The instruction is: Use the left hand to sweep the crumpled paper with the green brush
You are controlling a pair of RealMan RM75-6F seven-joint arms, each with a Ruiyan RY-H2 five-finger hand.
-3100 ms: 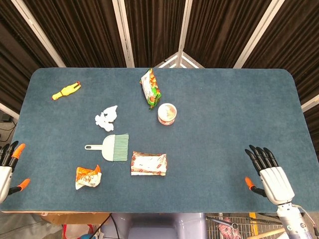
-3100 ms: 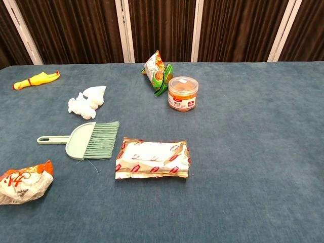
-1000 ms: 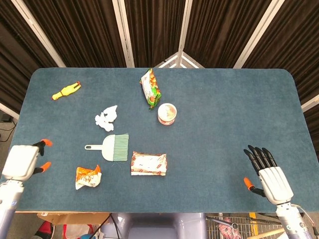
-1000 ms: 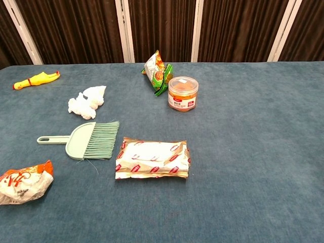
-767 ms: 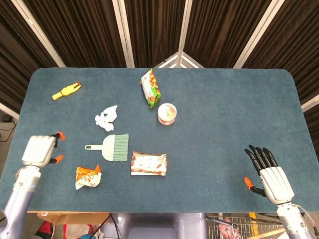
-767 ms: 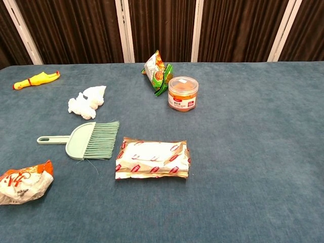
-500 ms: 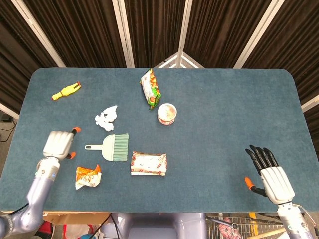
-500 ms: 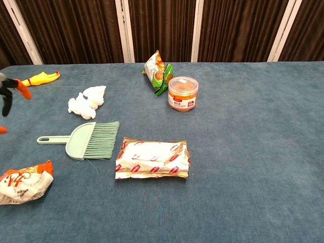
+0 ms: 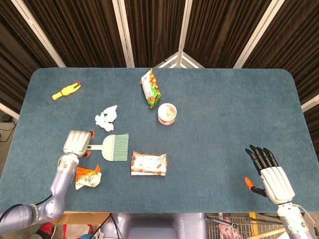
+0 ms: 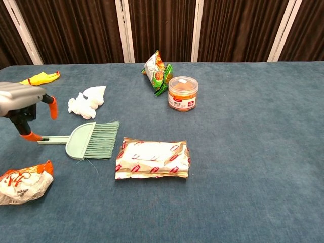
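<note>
Here, a blue table (image 9: 224, 109) fills most of both views, backed by dark curtains (image 9: 154, 30) along the top of the frame. The left hand (image 9: 76, 143) hangs at the centre left of the head view, over the end of the brush handle; in the chest view it shows at the left edge with its orange-tipped fingers (image 10: 52, 108) pointing down and apart, one tip low beside the handle's end, and it has hold of nothing that I can see. The right hand (image 9: 269, 175) rests in the lower right corner of the head view, fingers spread and empty. Just right of the left hand lies the brush (image 9: 113, 147), flat on the table, bristles toward the right. A silver and red packet (image 9: 148, 164) lies just below and right of the brush. The green and orange bag (image 9: 150, 88) sits at the upper centre, with the small jar (image 9: 167, 113) just below it. An orange and white wrapper (image 9: 88, 177) lies below the left hand. The paper (image 9: 107, 118), crumpled and white, sits just above the brush, apart from it. A yellow toy (image 9: 65, 91) lies in the upper left.
</note>
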